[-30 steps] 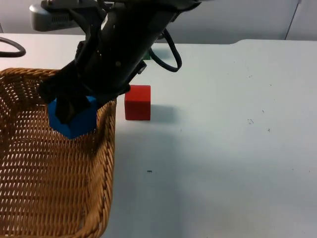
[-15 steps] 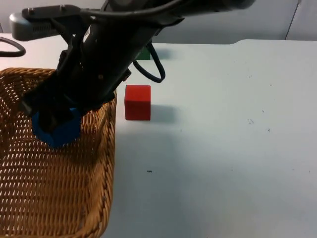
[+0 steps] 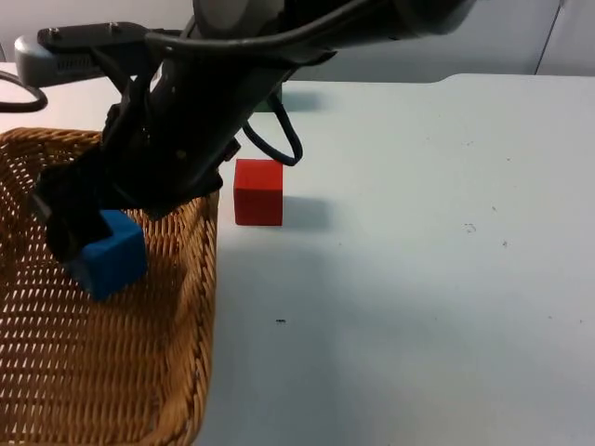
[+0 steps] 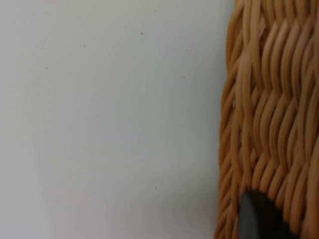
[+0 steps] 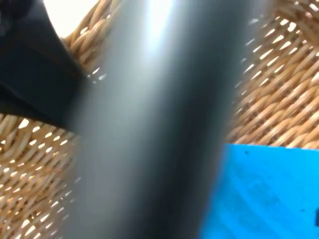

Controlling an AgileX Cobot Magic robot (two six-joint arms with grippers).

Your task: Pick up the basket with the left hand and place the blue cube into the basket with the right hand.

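Right gripper (image 3: 79,243) has released the blue cube (image 3: 112,255) inside the woven wicker basket (image 3: 139,390), just above its floor; left gripper clamps the rim.

Blue cube (image 5: 264,191) against woven basket wall (image 5: 279,89), beside blurred dark robot part (image 5: 149,124)

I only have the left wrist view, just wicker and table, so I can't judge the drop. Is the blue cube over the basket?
Observer: Yes. From the top view the cube sits within the basket rim, right at the right hand.
Operator: Is it resting on the basket floor?
Observer: Cannot tell. It is tilted, and the right wrist view has weave close behind it.
Operator: Anything else nearby?
Observer: A red cube stands on the table beside the basket, not touching it.
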